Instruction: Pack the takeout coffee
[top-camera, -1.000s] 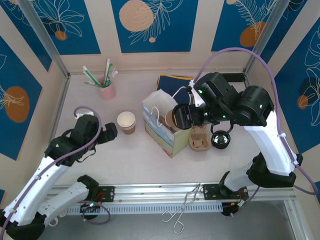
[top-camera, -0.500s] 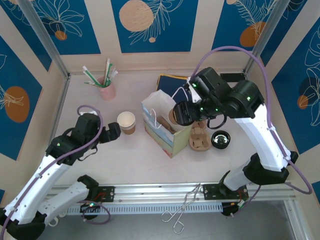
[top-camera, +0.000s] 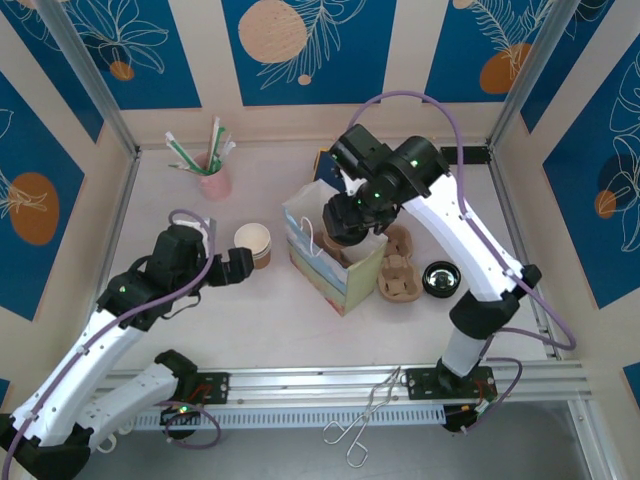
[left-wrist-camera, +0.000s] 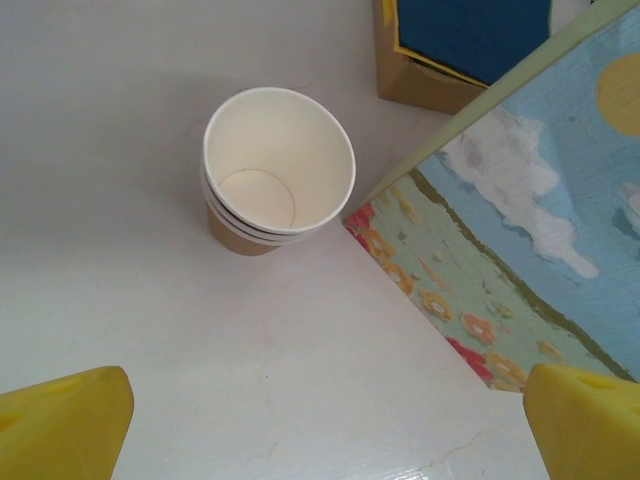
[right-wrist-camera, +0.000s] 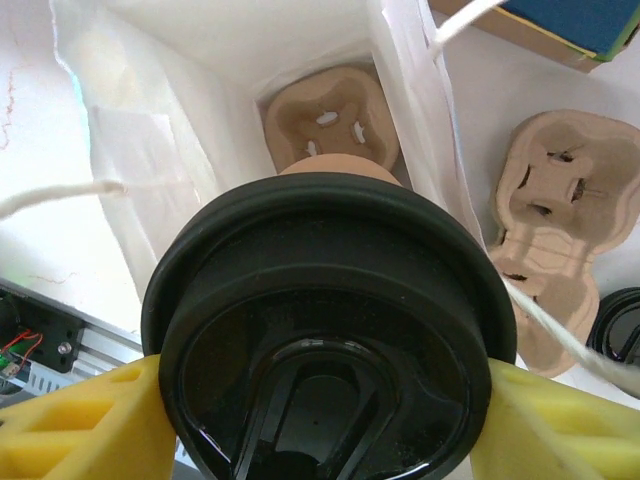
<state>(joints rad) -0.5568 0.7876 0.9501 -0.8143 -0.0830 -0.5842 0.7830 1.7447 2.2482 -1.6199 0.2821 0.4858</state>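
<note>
The takeout coffee (right-wrist-camera: 330, 340), brown cup under black lid, hangs lid-up over the bag (right-wrist-camera: 190, 150), carrier (right-wrist-camera: 325, 115) at twelve o'clock.

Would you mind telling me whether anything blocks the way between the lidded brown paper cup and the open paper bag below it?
Nothing visible does. The black-lidded brown kraft paper cup, gripped by the right gripper, hangs above the open white-lined paper bag; its string handles lie aside.
</note>
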